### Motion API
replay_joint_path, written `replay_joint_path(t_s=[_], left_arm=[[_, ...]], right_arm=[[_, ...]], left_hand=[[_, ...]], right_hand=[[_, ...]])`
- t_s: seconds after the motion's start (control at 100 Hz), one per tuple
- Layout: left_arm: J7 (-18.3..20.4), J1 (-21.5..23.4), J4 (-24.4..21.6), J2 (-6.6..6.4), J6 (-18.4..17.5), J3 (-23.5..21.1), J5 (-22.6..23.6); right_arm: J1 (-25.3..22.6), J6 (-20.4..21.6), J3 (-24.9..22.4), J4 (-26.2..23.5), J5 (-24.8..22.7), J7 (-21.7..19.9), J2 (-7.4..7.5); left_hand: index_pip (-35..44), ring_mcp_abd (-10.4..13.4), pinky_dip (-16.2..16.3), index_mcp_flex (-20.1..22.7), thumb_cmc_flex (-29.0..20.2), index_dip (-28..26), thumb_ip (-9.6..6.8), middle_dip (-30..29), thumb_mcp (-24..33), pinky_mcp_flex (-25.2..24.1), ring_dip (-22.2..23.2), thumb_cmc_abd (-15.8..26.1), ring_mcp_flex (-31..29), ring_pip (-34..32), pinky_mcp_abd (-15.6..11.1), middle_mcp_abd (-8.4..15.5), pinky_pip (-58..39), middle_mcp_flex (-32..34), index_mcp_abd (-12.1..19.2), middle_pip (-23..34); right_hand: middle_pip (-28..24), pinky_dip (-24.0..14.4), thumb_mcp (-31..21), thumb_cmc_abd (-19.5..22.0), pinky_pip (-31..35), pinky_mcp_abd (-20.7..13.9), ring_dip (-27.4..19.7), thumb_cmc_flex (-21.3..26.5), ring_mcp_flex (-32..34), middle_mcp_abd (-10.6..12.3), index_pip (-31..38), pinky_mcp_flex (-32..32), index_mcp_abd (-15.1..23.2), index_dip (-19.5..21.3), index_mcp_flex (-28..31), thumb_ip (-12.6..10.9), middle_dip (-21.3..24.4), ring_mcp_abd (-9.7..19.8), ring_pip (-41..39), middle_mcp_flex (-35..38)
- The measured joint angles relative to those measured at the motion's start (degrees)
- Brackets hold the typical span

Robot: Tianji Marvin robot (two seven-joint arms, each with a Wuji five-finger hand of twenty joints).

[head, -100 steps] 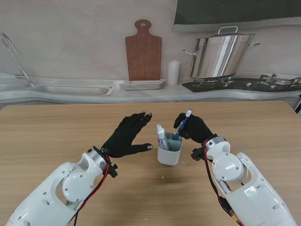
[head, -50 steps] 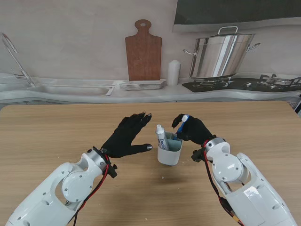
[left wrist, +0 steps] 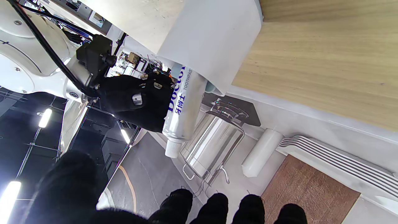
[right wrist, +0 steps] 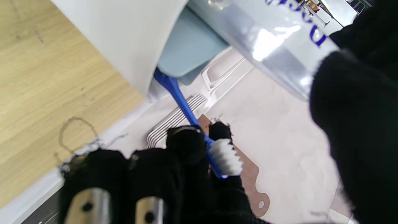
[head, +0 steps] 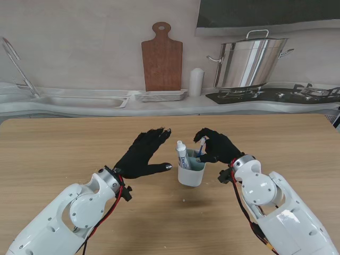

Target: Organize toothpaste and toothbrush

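While left hand (head: 142, 155) splayed empty, right hand (head: 215, 147) pinches slim blue toothbrush (right wrist: 186, 109) in smooth cup (head: 191, 171).

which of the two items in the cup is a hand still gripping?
The blue toothbrush: right hand fingers pinch it near the bristles. The toothpaste stands untouched; left hand is open.

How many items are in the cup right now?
2. The toothpaste tube stands on the cup's left side; the blue toothbrush is on its right, right hand at its head. Nothing else shows inside.
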State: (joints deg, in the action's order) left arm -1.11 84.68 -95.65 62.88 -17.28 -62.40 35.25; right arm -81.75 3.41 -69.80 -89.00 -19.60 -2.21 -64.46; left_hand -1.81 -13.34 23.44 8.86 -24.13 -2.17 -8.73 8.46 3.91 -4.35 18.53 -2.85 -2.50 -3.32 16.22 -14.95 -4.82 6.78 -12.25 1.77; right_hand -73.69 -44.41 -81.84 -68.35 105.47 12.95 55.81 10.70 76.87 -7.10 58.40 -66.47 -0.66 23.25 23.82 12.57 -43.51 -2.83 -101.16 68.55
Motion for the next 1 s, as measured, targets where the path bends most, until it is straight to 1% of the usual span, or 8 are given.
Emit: replay_joint_path(t_s=[0.22, 0.29, 0.47, 0.53, 0.62, 0.73, 0.85, 1.0], left_arm=[[0.03, 0.05, -0.03, -0.01, -0.04, -0.17, 0.01], [-0.06, 0.05, -0.03, -0.01, -0.09, -0.18, 0.0], [-0.16, 0.09, 0.02, 0.01, -0.13, -0.34, -0.06], [-0.19, 0.18, 0.02, 0.03, -0.12, -0.51, -0.06], [-0.21, 0.38, -0.04, 0.03, -0.09, -0.82, -0.06], [-0.3, 0.76, -0.35, 0.03, 0.02, -1.32, 0.1], [-0.34, 1.27, -0.85, 0.05, 0.41, -2.1, 0.14], [0.31, 1.87, -1.46, 0.05, 1.21, -3.04, -1.48]], right_arm=[[-0.1, 1.46, -0.73, -0.11, -0.2, 0.13, 0.01], [-0.27, 1.58, -1.14, -0.5, -0.29, 0.01, 0.03], [-1.3, 2.57, -2.73, -2.15, -3.3, 0.79, 0.06], [-1.77, 3.2, -3.45, -2.69, -5.06, 1.51, 0.06], [-2.73, 3.53, -5.01, -4.05, -5.36, 1.85, 0.06], [-4.44, 3.87, -7.45, -6.51, -5.43, 1.75, 0.09], [-6.23, 5.74, -9.87, -8.36, -6.91, 2.79, 0.14], [-8.35, 9.01, -12.62, -10.03, -8.49, 4.81, 0.15]], left_hand=[[0.0, -0.03, 0.65, 0.0, 0.0, -0.09, 0.0, 0.0, 0.0, -0.01, 0.0, 0.0, 0.0, -0.03, -0.12, 0.0, 0.15, 0.0, 0.01, 0.01], [0.0, -0.03, -1.14, 0.0, -0.01, -0.09, 0.0, 0.0, 0.0, 0.16, 0.0, 0.0, 0.0, -0.03, -1.74, 0.0, 1.31, 0.0, 0.01, 0.01], [0.01, -0.03, -4.02, 0.0, -0.01, 0.34, 0.0, 0.0, 0.0, 0.83, 0.0, 0.0, 0.0, -0.03, -4.17, 0.0, 2.73, 0.0, 0.01, 0.01], [0.01, -0.03, -4.34, 0.0, -0.01, 0.36, 0.0, 0.0, 0.0, 0.84, 0.0, 0.0, 0.0, -0.03, -4.17, 0.0, 2.83, 0.0, 0.01, 0.01], [0.01, -0.03, -4.64, 0.0, -0.01, 0.37, 0.01, 0.0, 0.0, 0.86, 0.0, 0.0, 0.0, -0.03, -4.17, 0.0, 2.85, 0.0, 0.01, 0.01], [0.01, -0.03, -4.68, 0.0, -0.01, 0.37, 0.01, 0.0, 0.0, 0.86, 0.0, 0.0, 0.0, -0.03, -4.17, 0.0, 2.85, 0.0, 0.01, 0.01], [0.01, -0.03, -5.41, 0.0, 0.02, 0.4, 0.01, 0.0, 0.0, 0.86, 0.0, 0.0, 0.0, -0.03, -4.26, 0.0, 2.85, 0.0, -0.17, 0.01], [0.01, 1.17, -7.12, 0.0, 0.77, 1.43, 0.01, -1.54, 0.0, 1.48, -1.37, 0.0, 0.0, 1.14, -5.89, -0.07, 3.17, 0.0, -5.56, -0.12]], right_hand=[[-0.14, 0.13, -2.72, -2.87, 0.0, -0.48, -0.69, -7.59, 0.0, 0.35, -0.03, 0.0, 0.27, -0.32, -3.11, 1.8, 0.0, 0.68, 0.12, -0.38], [-0.63, 0.16, -3.84, -3.42, 0.0, -1.4, -1.33, -10.25, -0.37, 0.96, -0.08, 0.0, 1.52, -0.46, -4.56, 1.91, 0.0, 1.42, 0.32, -1.62], [0.96, 2.1, -3.87, -3.41, 0.0, -5.65, -3.39, -12.96, -1.95, 2.15, -0.13, -0.04, 3.4, -1.13, -12.06, 1.92, 0.02, 5.19, 2.64, -13.49], [2.4, 3.06, -3.83, -3.25, 0.0, -8.47, -4.33, -14.2, -1.95, -1.46, -0.46, -0.14, 4.0, -1.72, -14.59, 1.93, 1.52, 11.61, 4.02, -20.54], [4.54, 5.44, -3.76, -2.62, -0.25, -7.41, -8.46, -14.75, -1.94, -5.55, -0.67, -0.18, 3.97, -3.37, -15.81, 1.93, 4.3, 12.62, 7.14, -28.26], [8.73, 12.22, -2.98, -0.87, -8.23, 2.89, -18.31, -16.05, -2.19, -6.61, -3.13, 3.14, 3.39, -5.55, -16.51, 1.93, 9.71, 4.7, 20.59, -36.02], [13.43, 17.09, -2.03, 0.31, -14.24, 9.37, -22.61, -16.05, -12.94, -8.06, -5.62, 9.69, 3.29, -6.98, -17.1, 1.94, 14.95, -6.23, 37.16, -42.43], [23.06, 20.95, 0.09, 3.37, -27.04, 17.4, -27.42, -17.18, -28.56, -9.98, -9.7, 27.71, 1.02, -9.28, -17.11, 1.94, 19.78, -11.95, 57.91, -48.62]])
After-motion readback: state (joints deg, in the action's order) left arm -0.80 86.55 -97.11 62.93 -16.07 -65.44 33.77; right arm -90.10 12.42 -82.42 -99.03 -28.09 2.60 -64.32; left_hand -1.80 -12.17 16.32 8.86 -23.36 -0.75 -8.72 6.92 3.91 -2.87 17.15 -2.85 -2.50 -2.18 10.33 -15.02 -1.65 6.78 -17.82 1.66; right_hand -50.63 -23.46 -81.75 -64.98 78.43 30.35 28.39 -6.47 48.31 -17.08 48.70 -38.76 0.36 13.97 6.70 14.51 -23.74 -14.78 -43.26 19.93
